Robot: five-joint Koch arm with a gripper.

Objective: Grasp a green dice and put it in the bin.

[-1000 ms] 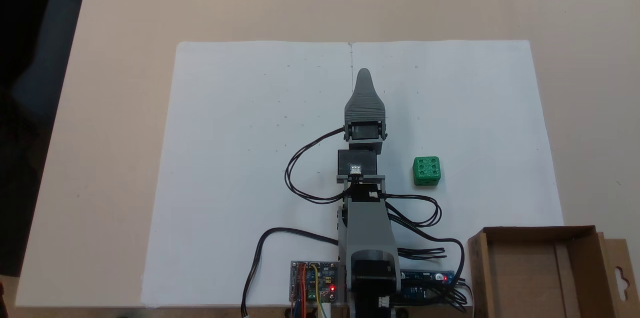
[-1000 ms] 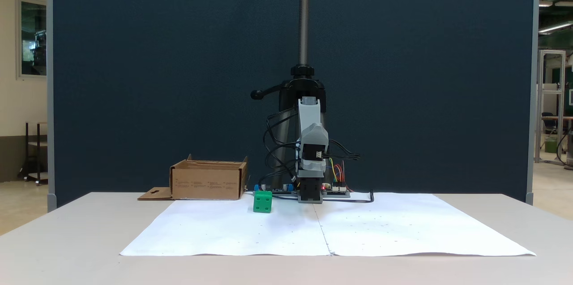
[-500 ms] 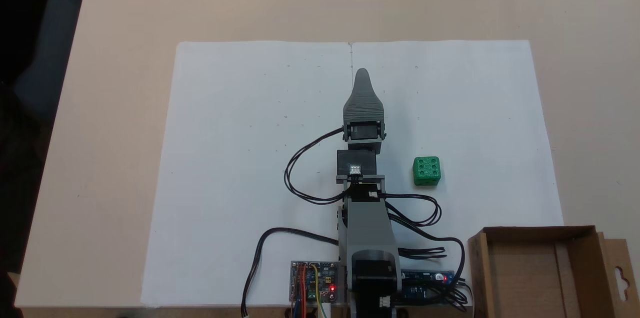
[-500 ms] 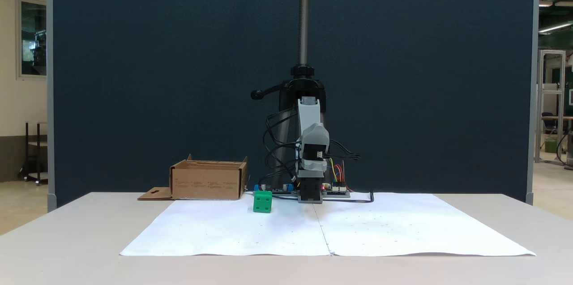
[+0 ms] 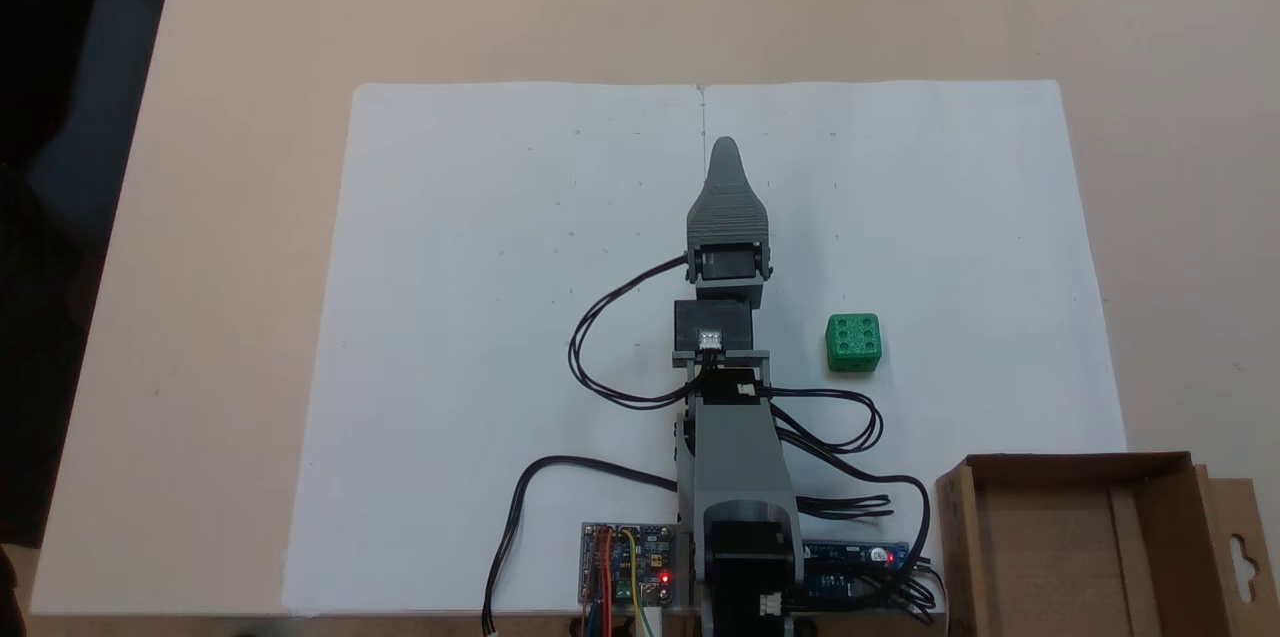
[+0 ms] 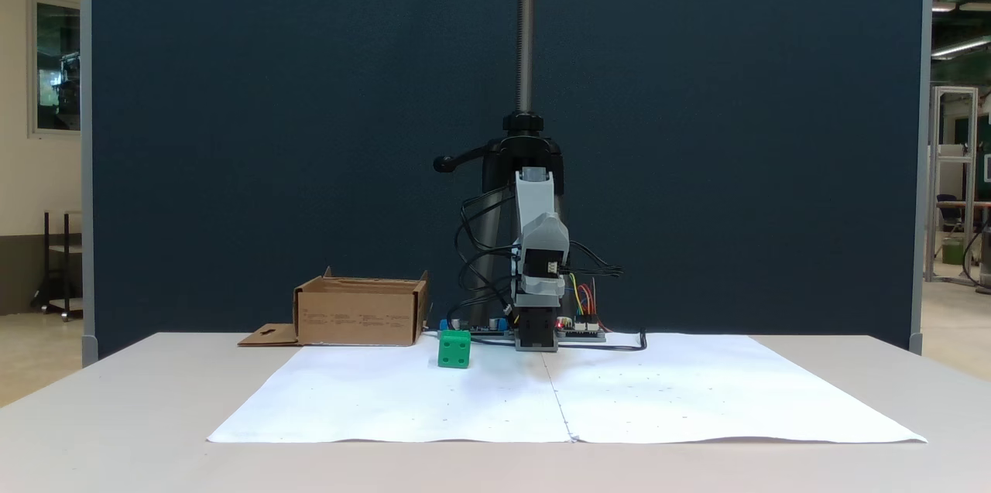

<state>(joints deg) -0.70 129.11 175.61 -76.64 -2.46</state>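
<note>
The green dice lies on the white paper with six pips facing up, to the right of the arm in the top-down fixed view and to the left of it in the front fixed view. My gripper points straight out from the base over the middle of the paper, well away from the dice. Its jaws lie one over the other, so only one grey tip shows. It faces the camera in the front fixed view. The bin, a brown cardboard box, stands at the bottom right beside the base.
White paper covers the table's middle. Circuit boards and black cables sit around the arm's base. Behind the base rise a metal pole and a dark blue partition.
The gripper's tip has edged very slightly to the left in the top-down view. The dice and the box have stayed where they were.
</note>
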